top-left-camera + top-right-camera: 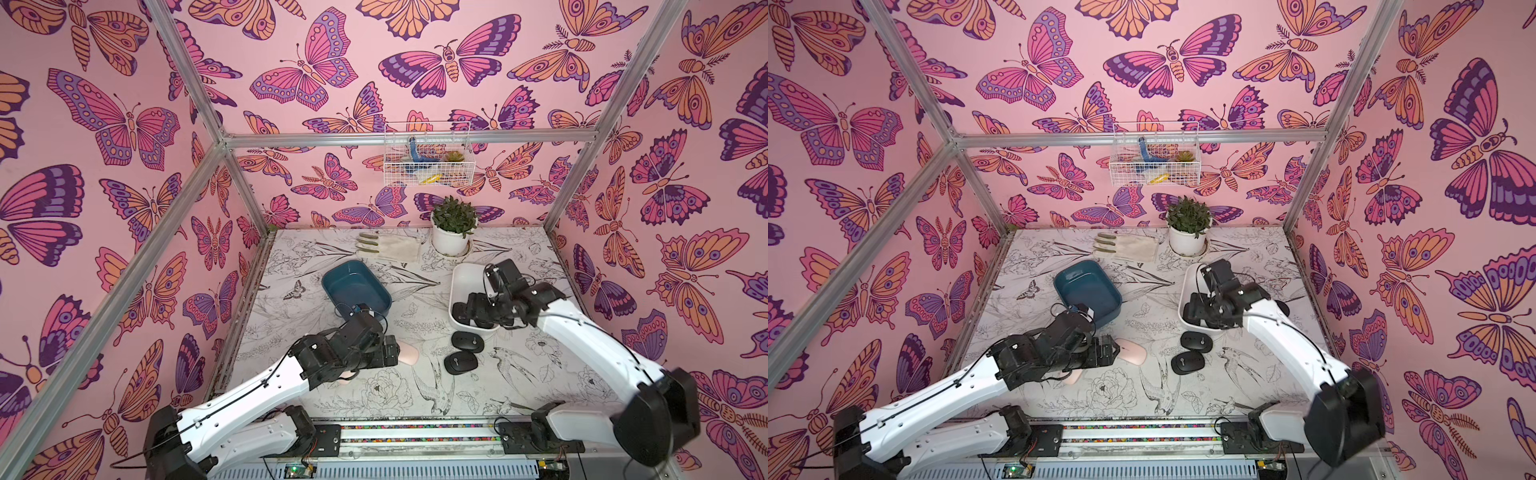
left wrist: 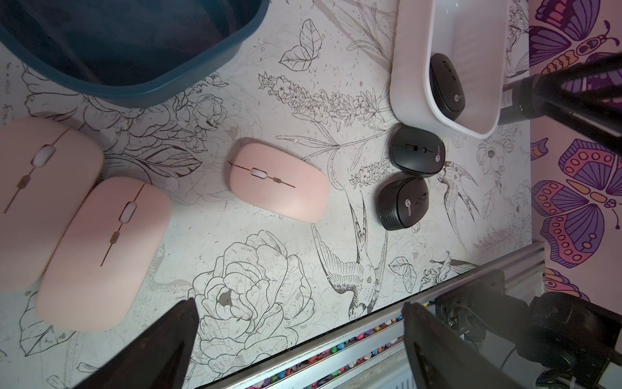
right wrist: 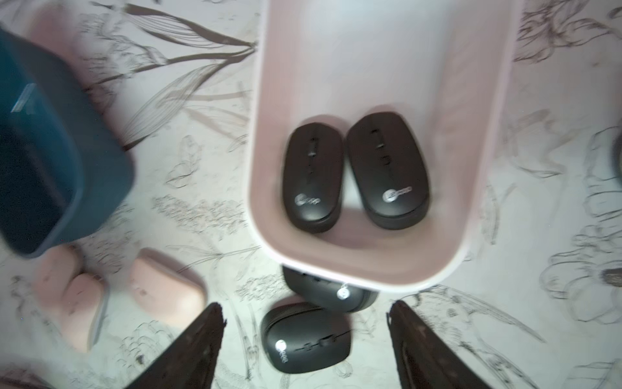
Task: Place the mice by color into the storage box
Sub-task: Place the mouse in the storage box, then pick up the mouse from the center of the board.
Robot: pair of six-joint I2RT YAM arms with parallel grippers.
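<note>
Two containers on the patterned table (image 1: 415, 399): a dark teal bin (image 1: 356, 291) toward the left, a white bin (image 3: 380, 266) toward the right. Nothing visible inside the teal bin in the top views or the left wrist view. Two black mice in the white bin (image 3: 313, 178) (image 3: 387, 171), side by side, near its end closest to the robot. Two more black mice on the table just outside that end (image 2: 417, 151) (image 2: 402, 203), one just beside the bin wall. Three pale-pink mice on the table: one alone near the middle (image 2: 279, 182), two touching each other (image 2: 104, 252) (image 2: 40, 198) below the teal bin's near edge. Left gripper (image 2: 299, 340) well above the table by the pink mice, jaws spread wide, holding nothing. Right gripper (image 3: 306, 340) above the white bin's near end, jaws well apart, holding nothing; view blurred. Potted plant (image 1: 454, 226) and glove (image 1: 390, 247) at the far edge; wire basket (image 1: 428, 156) on the wall.
</note>
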